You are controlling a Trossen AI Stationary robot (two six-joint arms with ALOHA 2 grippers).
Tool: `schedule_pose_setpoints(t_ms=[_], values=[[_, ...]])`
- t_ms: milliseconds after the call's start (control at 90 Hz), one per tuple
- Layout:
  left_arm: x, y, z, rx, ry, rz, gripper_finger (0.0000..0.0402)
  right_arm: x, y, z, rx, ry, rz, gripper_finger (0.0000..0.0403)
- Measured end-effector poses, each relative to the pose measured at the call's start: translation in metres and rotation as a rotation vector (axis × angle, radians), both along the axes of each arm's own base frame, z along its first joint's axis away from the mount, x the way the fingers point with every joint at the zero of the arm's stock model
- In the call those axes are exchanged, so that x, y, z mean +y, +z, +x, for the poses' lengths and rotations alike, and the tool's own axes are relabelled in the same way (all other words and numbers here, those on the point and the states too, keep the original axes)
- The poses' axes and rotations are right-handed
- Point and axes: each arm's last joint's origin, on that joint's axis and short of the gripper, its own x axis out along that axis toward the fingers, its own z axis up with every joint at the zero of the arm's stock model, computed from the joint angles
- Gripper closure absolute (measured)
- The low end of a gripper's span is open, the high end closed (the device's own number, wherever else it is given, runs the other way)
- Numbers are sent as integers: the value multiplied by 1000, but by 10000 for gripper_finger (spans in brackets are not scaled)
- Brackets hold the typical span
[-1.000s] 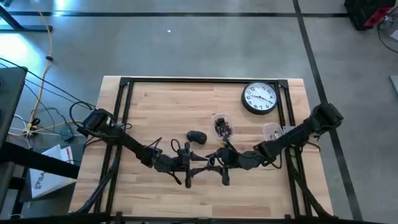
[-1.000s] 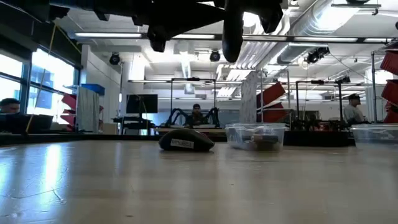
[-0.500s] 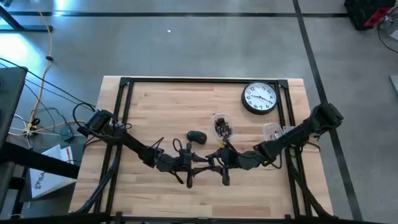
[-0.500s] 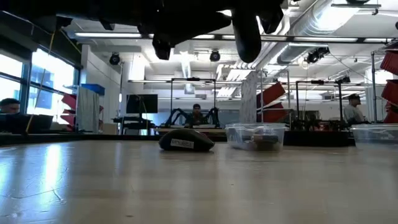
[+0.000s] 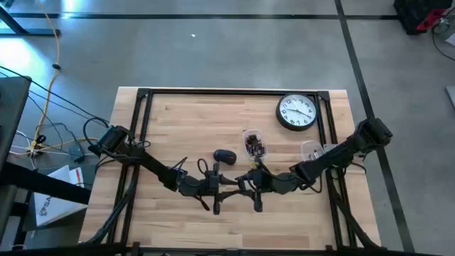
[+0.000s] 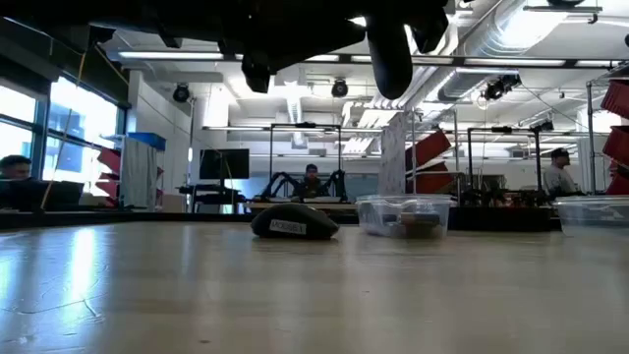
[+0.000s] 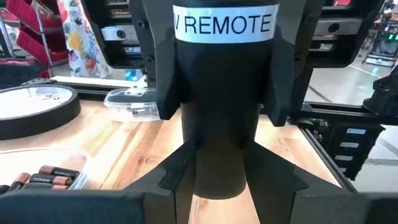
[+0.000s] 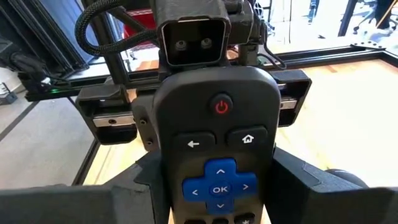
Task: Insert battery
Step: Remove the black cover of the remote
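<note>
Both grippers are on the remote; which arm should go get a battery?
Right, probably: the battery tub sits just beyond the right gripper, while the left gripper can hold the remote.

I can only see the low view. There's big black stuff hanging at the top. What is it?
Observer: Both arms meet there. The left gripper and right gripper hold one remote between them.
Operator: Where are its buttons?
Observer: They face the right wrist camera, with a red power button on the face.
Operator: What's in the clear tub?
Observer: Batteries; the left wrist view shows them plainly.
</note>
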Motion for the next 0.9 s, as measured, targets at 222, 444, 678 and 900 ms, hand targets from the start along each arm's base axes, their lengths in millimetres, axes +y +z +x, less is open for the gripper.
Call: schedule_pose_setpoints(t_ms=[222,444,678,900], values=[[-8,8,-8,8,18,69,246,0,2,0,-10,-4,4,239],[-6,6,-5,3,-10,20,166,0,3,1,-24,-2,4,239],[7,-4,4,8,17,-27,131,-3,4,3,-31,2,10,239],[11,1,7,-34,-7,-40,131,-3,6,3,-52,2,-3,239]])
